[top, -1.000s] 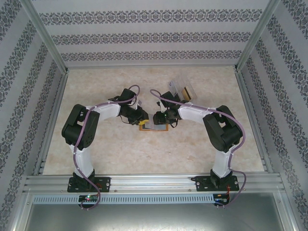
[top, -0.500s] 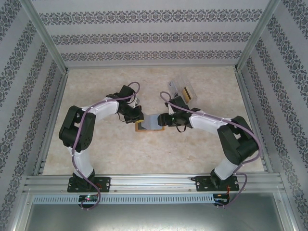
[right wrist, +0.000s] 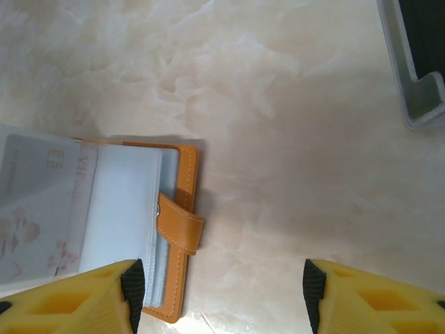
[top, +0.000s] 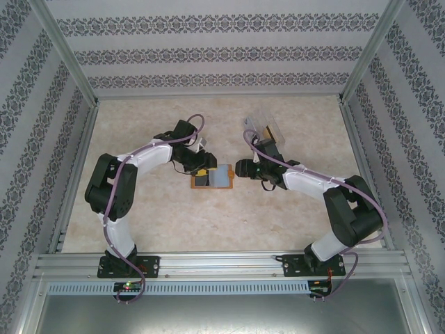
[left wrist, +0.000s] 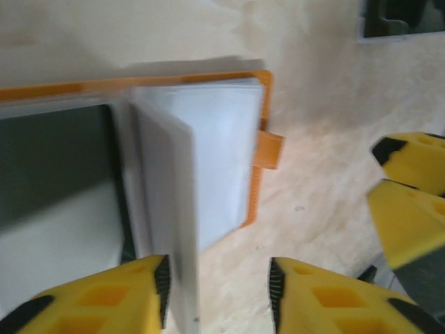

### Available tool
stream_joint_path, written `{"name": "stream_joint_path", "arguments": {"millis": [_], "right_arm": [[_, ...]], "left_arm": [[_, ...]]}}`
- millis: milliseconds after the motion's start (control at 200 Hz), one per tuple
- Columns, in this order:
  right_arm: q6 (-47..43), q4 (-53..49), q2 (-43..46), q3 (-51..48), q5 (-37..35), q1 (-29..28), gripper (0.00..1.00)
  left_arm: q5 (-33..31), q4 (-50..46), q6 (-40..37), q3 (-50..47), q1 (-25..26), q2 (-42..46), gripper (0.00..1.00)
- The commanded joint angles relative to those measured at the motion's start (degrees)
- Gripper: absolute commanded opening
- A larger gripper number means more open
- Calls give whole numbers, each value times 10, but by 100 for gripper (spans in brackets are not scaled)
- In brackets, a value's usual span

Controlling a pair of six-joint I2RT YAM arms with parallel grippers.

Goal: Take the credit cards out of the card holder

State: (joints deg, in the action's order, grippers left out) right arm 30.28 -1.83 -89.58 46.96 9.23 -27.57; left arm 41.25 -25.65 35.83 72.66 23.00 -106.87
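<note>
The holder (top: 211,178) lies spread open on the bench (top: 292,216), inside up, likely so the cards (left wrist: 55,160) can be picked from their pockets; none looks drawn out yet. The left end effector (left wrist: 219,285) stands partly open and empty, with a raised sleeve (left wrist: 167,202) just inside one finger and the holder straight ahead. The right end effector (right wrist: 222,296) is partly open and empty, the holder's tab (right wrist: 179,229) just ahead of one finger.
</note>
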Motion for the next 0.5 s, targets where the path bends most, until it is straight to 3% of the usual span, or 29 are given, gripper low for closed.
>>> {"name": "stream_joint_path", "arguments": {"millis": [0, 175, 495], "right_arm": [[7, 22, 17, -10, -5, 3, 64], [2, 34, 20, -13, 7, 2, 62], [-26, 24, -12, 19, 34, -29, 50]], "left_arm": [[49, 49, 23, 6, 13, -9, 53], [7, 23, 13, 13, 10, 2, 57], [-69, 33, 27, -52, -28, 53, 44]]}}
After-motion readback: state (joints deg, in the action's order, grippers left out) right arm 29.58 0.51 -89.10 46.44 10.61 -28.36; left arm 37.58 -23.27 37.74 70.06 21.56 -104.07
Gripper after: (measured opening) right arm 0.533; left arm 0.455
